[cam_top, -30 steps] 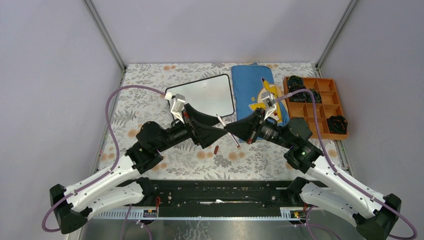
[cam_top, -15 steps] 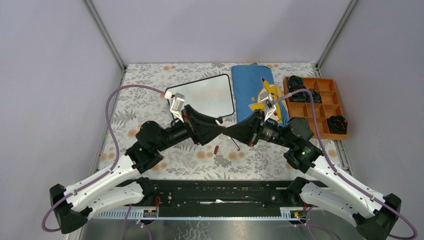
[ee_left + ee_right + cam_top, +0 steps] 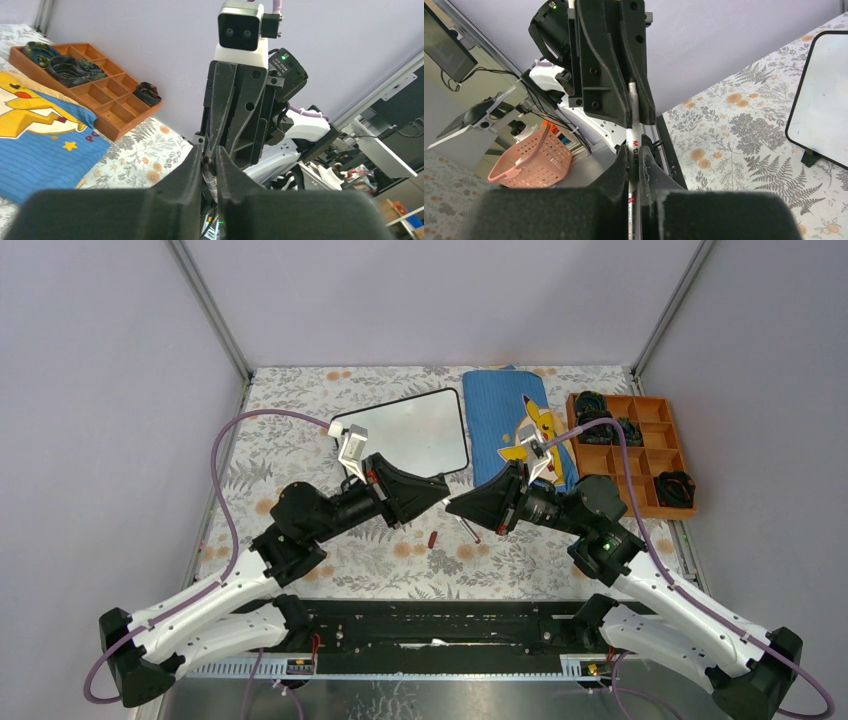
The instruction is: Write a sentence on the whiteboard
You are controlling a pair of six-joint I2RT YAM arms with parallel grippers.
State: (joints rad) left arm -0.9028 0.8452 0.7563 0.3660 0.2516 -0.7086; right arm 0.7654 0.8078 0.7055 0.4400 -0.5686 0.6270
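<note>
While the left hand [image 3: 209, 165] and right hand [image 3: 633, 160] both pinch the pen [image 3: 631, 132], the whiteboard [image 3: 410, 430] lies blank.
The pen looks light, stiff and slick; best held mid-length.

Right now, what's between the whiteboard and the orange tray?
A blue cloth with a yellow cartoon figure lies flat between the whiteboard and the tray. The top view shows it best.

My left arm [image 3: 215, 598] and right arm [image 3: 668, 602] run white near the bases, black at the joints, each trailing a purple cable [image 3: 215, 458]. My left claw [image 3: 442, 489] and right claw [image 3: 449, 508] are matte black wedges with screw holes
</note>
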